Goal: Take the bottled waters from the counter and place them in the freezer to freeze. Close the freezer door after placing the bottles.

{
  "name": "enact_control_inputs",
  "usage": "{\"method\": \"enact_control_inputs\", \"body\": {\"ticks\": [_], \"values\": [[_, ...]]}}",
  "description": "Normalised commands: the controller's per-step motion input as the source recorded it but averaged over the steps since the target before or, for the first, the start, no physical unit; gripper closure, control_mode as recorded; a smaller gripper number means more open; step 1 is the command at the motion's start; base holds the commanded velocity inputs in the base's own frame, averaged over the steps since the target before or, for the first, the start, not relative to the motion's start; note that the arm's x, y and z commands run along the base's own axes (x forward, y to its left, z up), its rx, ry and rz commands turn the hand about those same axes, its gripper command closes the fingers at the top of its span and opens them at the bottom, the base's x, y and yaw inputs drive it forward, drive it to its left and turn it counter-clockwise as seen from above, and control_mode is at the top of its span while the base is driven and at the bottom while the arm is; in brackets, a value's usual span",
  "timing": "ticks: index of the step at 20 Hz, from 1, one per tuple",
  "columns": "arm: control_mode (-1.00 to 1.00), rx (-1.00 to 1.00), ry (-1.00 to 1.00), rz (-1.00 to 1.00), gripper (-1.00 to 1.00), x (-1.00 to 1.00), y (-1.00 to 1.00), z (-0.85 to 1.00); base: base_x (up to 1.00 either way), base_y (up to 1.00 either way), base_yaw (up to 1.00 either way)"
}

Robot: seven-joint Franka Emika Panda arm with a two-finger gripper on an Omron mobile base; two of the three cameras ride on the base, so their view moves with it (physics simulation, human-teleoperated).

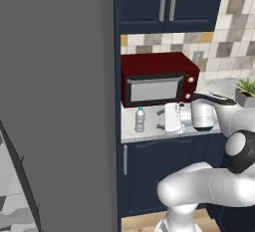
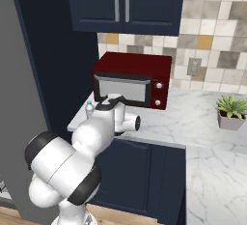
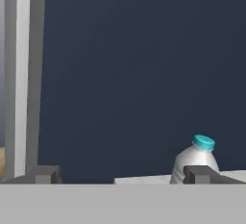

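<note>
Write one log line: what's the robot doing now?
stage: reaching | gripper: open, beside bottle, not touching | bottle: upright on counter, by microwave

Arm is showing glossy white rounded link shells, bulbous at the elbows. Joint bands are appearing dark grey to black, one ringing a ball-like segment. Hand block near the gripper is rendering white and boxy; fingertips are showing grey, squared.
</note>
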Motion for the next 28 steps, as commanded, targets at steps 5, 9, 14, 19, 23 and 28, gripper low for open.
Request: {"method": "enact_control_inputs", "body": {"ticks": [5, 9, 14, 19, 23, 28], "values": [[-1.00, 0.00, 0.09, 0.11, -1.00, 0.34, 0.08, -0.03, 0.00, 0.00, 0.00], [-1.00, 0.00, 0.05, 0.02, -1.00, 0.28, 0.00, -0.06, 0.00, 0.00, 0.00], [-1.00, 0.00, 0.05, 0.02, -1.00, 0.14, 0.04, -0.09, 0.00, 0.00, 0.00], [-1.00, 0.00, 0.08, 0.00, -1.00, 0.03, 0.18, -0.22, 0.00, 0.00, 0.00], [-1.00, 0.00, 0.09, 0.00, -1.00, 0.12, 0.17, -0.23, 0.00, 0.00, 0.00], [-1.00, 0.00, 0.01, 0.00, -1.00, 0.11, 0.00, -0.12, 0.00, 0.00, 0.00]]}}
